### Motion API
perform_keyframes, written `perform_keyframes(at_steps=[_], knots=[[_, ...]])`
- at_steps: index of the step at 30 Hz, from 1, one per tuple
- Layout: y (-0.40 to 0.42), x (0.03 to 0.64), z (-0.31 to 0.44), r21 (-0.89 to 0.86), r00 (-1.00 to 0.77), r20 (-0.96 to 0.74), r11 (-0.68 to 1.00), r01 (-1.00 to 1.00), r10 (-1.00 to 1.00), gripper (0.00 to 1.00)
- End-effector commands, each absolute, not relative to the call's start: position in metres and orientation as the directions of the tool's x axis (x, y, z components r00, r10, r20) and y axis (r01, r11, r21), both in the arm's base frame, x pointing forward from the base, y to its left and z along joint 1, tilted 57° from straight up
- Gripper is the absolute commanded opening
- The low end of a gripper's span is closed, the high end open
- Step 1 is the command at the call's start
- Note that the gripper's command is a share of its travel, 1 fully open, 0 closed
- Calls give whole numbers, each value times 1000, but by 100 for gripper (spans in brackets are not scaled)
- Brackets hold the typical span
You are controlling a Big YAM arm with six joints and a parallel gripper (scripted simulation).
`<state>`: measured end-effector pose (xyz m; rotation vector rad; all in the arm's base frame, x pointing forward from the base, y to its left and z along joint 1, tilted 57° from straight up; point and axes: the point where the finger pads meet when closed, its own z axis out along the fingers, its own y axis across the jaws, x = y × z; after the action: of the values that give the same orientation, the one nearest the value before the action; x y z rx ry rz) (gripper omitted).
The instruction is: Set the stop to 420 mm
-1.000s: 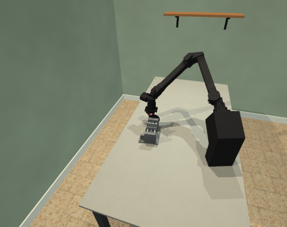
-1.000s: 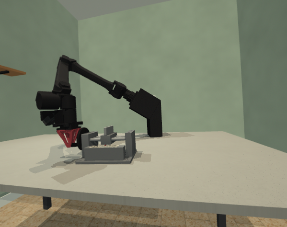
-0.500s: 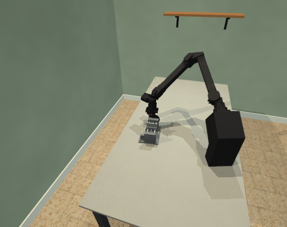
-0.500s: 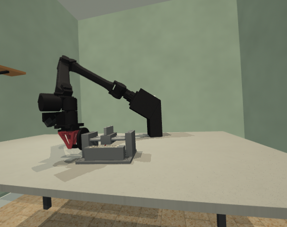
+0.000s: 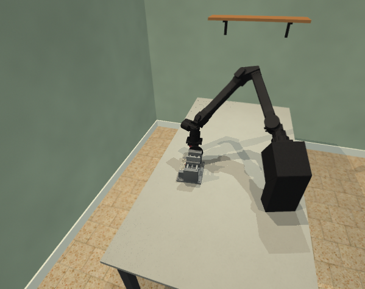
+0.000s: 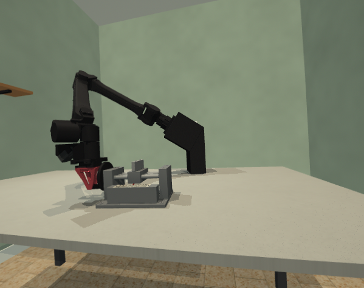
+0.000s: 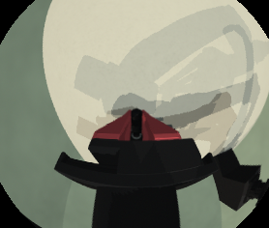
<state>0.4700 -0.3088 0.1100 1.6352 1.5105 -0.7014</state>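
Red-fingered claw (image 5: 191, 147) (image 6: 89, 188) (image 7: 136, 113) is pinching the handle of the black handwheel (image 5: 198, 149) (image 6: 106, 167).
Grey stop (image 5: 193, 158) (image 6: 137, 174) is sitting on rods between two end blocks, above the tabletop (image 5: 188, 224) (image 6: 237, 217).

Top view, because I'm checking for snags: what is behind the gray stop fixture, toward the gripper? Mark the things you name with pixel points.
A black handwheel (image 5: 198, 149) (image 6: 101, 176) shows partly; the fixture (image 5: 191, 174) (image 6: 132, 195) covers its lower part.

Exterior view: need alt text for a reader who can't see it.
The gripper, red-fingered, is closed on the black handwheel at the left end of a grey stop fixture. Behind, its black arm arches back to a base on the pale table.
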Motion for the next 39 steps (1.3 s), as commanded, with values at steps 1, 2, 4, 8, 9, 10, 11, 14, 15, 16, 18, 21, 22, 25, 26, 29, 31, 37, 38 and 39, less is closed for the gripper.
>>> perform_keyframes(at_steps=[1, 2, 4, 8, 9, 10, 11, 14, 15, 16, 18, 21, 22, 25, 26, 29, 31, 37, 38, 39], knots=[[-322, 458, 100, 165, 138, -822, -1, 986, 553, 6], [-322, 457, 102, 168, 141, -822, -1, 986, 551, 6], [-322, 457, 102, 168, 141, -822, -1, 986, 551, 6], [-323, 453, 104, 173, 145, -823, -1, 985, 549, 6], [-323, 452, 103, 171, 144, -824, -2, 985, 548, 6], [-323, 451, 102, 167, 142, -824, -4, 986, 549, 6], [-322, 450, 102, 165, 141, -823, -6, 986, 550, 6], [-323, 451, 101, 166, 141, -823, -5, 986, 550, 6], [-323, 451, 103, 172, 145, -824, -3, 985, 548, 6], [-323, 450, 106, 176, 148, -824, -1, 984, 546, 6], [-324, 448, 110, 186, 156, -825, -1, 983, 543, 6], [-324, 446, 111, 187, 158, -826, -2, 982, 541, 6], [-325, 443, 104, 173, 147, -825, -4, 985, 545, 6], [-326, 439, 107, 183, 155, -827, -3, 983, 541, 6], [-326, 438, 104, 179, 152, -826, -3, 984, 542, 6], [-325, 435, 94, 158, 136, -823, -8, 987, 552, 6], [-325, 434, 95, 159, 138, -823, -9, 987, 551, 6], [-322, 431, 109, 186, 165, -822, -16, 982, 546, 6], [-322, 431, 109, 186, 165, -822, -16, 982, 546, 6], [-321, 430, 106, 180, 159, -821, -16, 983, 548, 6]])
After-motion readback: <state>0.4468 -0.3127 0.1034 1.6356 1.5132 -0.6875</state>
